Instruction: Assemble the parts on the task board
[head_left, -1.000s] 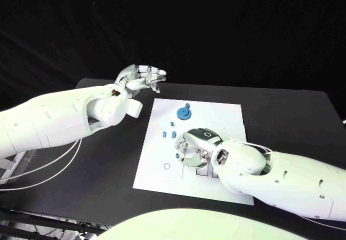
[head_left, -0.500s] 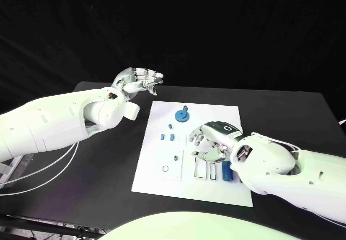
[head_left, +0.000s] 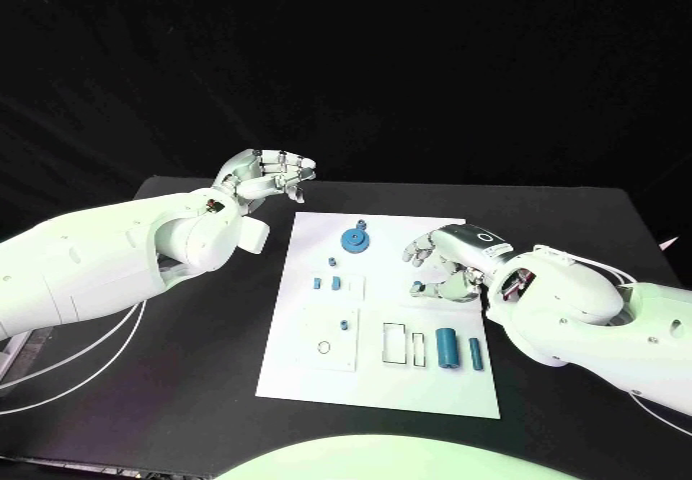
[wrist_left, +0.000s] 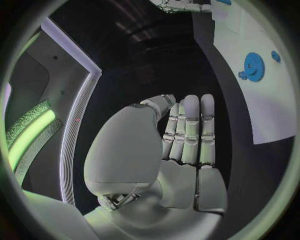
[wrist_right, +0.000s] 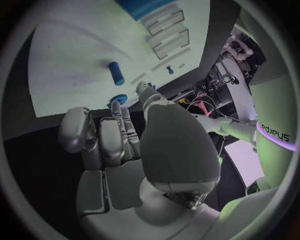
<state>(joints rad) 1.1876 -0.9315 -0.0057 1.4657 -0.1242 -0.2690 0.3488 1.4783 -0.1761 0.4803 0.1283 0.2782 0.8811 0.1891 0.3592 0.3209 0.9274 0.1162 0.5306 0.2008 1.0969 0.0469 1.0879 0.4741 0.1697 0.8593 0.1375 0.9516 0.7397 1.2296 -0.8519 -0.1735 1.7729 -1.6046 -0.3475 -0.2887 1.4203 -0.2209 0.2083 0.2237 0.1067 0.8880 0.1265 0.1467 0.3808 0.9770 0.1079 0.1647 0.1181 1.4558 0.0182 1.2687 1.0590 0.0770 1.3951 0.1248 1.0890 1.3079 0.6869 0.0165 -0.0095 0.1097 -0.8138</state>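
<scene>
Parts sit scattered on the task board (head_left: 433, 395), the white plate in the middle of the black table (head_left: 577, 215). A blue gear (head_left: 353, 239) lies near the board's far edge, a few tiny blue pieces (head_left: 335, 284) lie below it, and two blue cylinders (head_left: 449, 347) lie side by side near the board's right edge, next to empty rectangular slots (head_left: 397, 342).

The right hand (head_left: 450, 262) hovers over the board's right part, beyond the cylinders, fingers curled loosely inward; whether they hold a small piece cannot be told from here. The left hand (head_left: 265, 176) hangs above the table off the board's far left corner, fingers bent and apart, holding nothing.

The parts look like small, rigid, light plastic, probably smooth enough to slip or roll. The cylinders would best be pinched across their middle; the gear by its rim or raised hub.

The left wrist view shows the gear's teeth (wrist_left: 254, 65) and a smaller toothed piece (wrist_left: 275, 56) just beside it, detail the head view blurs. The right wrist view shows one blue cylinder (wrist_right: 116, 73) lying on the board past the right hand's fingertips (wrist_right: 141, 88), apart from them.
</scene>
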